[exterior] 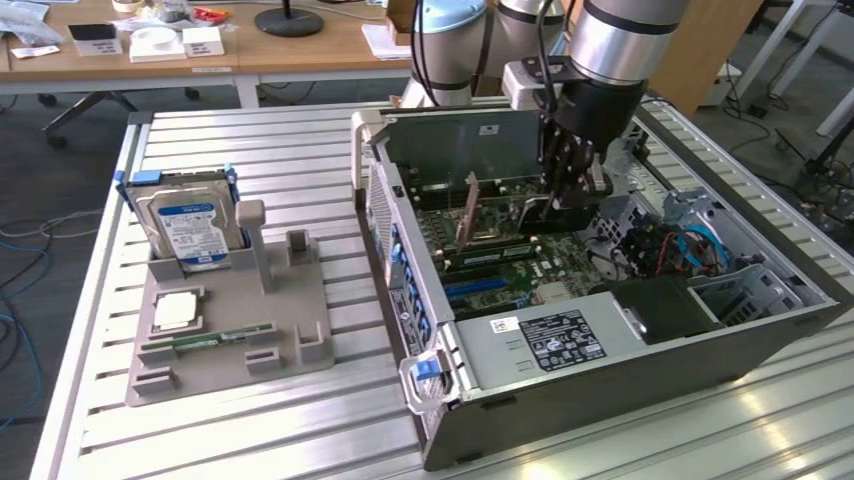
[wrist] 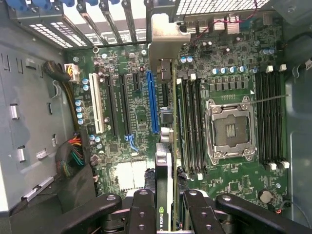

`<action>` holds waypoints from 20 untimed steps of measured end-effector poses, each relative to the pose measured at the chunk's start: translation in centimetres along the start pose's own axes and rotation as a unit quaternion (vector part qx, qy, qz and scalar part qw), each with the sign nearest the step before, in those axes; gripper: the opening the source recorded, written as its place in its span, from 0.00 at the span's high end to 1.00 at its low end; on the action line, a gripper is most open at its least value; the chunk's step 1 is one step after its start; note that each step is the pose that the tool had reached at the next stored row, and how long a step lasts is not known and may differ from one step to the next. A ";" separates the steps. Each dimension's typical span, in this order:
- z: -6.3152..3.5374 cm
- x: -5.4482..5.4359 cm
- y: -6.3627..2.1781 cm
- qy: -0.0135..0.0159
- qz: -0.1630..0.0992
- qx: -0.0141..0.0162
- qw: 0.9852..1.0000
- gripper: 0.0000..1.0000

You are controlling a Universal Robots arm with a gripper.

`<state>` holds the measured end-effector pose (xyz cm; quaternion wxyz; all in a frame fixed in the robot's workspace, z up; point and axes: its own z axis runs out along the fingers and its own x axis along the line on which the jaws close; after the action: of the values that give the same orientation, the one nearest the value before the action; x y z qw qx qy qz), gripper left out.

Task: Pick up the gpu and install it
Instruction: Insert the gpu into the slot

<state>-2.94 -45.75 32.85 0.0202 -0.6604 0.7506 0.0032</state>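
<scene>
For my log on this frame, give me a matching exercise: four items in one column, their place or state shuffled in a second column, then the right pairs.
Items
1. gpu
2. hard drive
3. processor socket
4. square silver chip

Places or states
A. lying flat on the grey holder
B. empty, on the motherboard
C. gripped by the gripper, inside the case
D. standing upright in the grey holder

Pairs: 1-C, 2-D, 3-B, 4-A

The gpu [wrist: 163, 185], seen edge-on, runs off the frame; the gripper [wrist: 168, 215] is cut off there too, its hold unclear.
</scene>
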 end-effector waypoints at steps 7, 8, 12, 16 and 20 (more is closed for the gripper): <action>0.01 0.0 -0.01 0.000 0.000 -0.001 1.000 0.73; 0.01 0.0 -0.02 0.000 0.000 -0.003 1.000 0.73; 0.11 0.0 -0.05 0.000 -0.001 -0.005 1.000 0.73; 0.24 0.0 -0.07 0.001 -0.010 -0.006 1.000 0.73; 0.42 0.1 -0.07 0.000 -0.016 -0.007 1.000 0.73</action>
<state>-2.86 -45.81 32.43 0.0151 -0.6727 0.7397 0.0080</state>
